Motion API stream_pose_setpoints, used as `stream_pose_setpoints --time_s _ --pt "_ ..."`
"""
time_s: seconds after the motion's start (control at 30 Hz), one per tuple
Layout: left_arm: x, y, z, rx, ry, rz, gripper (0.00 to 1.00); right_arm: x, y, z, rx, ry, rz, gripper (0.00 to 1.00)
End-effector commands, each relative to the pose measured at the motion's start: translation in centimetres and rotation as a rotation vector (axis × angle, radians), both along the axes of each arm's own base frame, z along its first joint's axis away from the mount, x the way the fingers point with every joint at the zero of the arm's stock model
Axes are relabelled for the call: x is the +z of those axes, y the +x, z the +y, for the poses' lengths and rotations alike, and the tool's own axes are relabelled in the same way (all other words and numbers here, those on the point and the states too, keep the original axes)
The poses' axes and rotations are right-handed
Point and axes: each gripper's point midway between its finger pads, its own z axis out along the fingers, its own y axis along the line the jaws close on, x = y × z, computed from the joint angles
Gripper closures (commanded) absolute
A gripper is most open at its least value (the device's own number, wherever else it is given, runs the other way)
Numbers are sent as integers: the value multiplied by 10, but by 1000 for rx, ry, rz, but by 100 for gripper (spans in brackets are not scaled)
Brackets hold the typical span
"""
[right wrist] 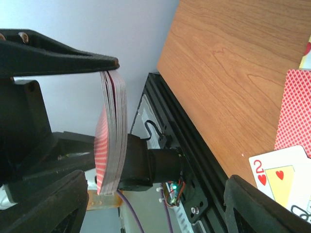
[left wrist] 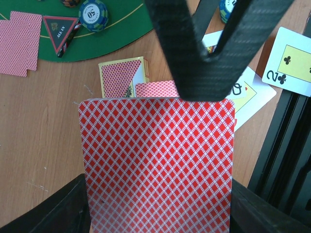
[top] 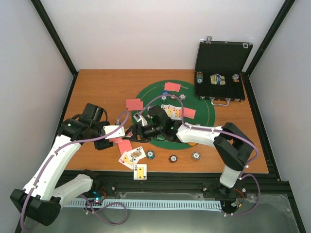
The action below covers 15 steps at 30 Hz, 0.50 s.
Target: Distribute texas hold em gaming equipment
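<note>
My left gripper (top: 117,132) is shut on a thick deck of red-backed cards (left wrist: 158,165) and holds it above the wooden table, left of the green mat (top: 204,112). In the right wrist view the deck (right wrist: 111,136) shows edge-on. My right gripper (top: 139,130) is open, and the deck stands between its fingers (right wrist: 48,204). One of these black fingers (left wrist: 194,73) reaches down to the deck's far edge. Red-backed cards (top: 134,104) and face-up cards (top: 132,156) lie on the table. The dark triangle (left wrist: 60,31) and a chip (left wrist: 93,12) lie on the mat.
The open black case (top: 221,68) stands at the back right with chips inside. Three chips (top: 173,158) lie near the front edge, with a face-up 2 (top: 140,171) beside them. A card box (left wrist: 121,77) lies under the deck. The black frame rail (top: 184,187) runs along the front.
</note>
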Motion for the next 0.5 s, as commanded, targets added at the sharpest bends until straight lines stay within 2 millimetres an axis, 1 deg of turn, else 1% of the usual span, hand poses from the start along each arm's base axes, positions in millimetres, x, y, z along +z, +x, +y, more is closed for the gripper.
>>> stream_pose_setpoints --time_s 0.0,0.13,0.27,0.47 --pt "17 3 -4 3 -42 -45 73 25 -1 17 28 82 -29 24" --pt "17 4 -5 3 -42 -47 72 25 -2 24 38 103 -13 24" --pt "17 4 -4 4 -39 -46 72 17 -3 32 51 96 9 25" --pt "16 4 -4 5 -34 -44 72 13 -4 52 78 119 34 26"
